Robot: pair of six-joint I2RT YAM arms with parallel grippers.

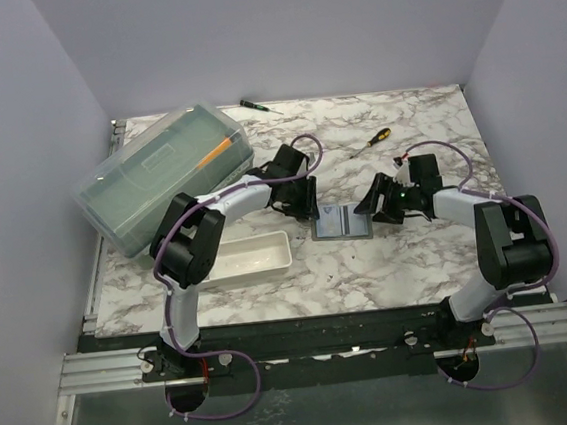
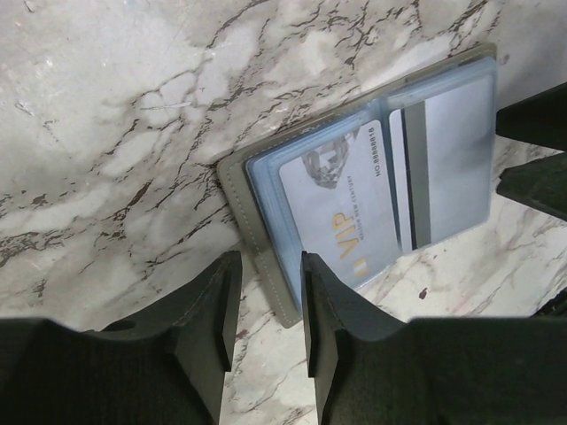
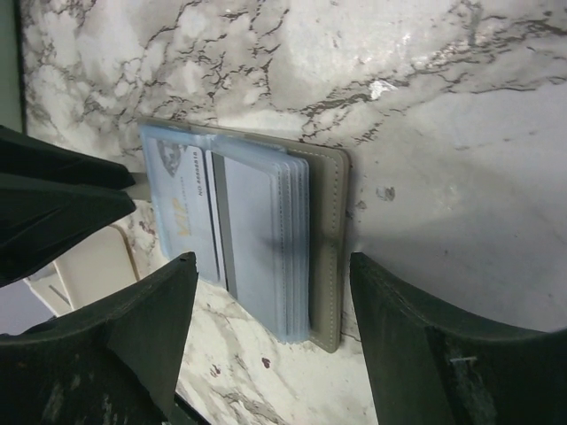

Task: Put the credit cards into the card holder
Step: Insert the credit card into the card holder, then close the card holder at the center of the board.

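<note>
Dark fingers of the left hand stand narrowly apart, gripping nothing. The open card holder lies just ahead of them, and contact is unclear. Right hand gapes wide and empty, straddling the holder's opposite side. 2 credit cards sit in its clear sleeves, their small print unreadable. Marbled tabletop, pale lilac walls.

- The left arm and the right arm have white tubes with big black joints.
- Thin purple cables loop along both arms.
- A tiny green light glows on the right arm.
- The left end effector and the right end effector have thick, dull black fingers with smooth sides.
</note>
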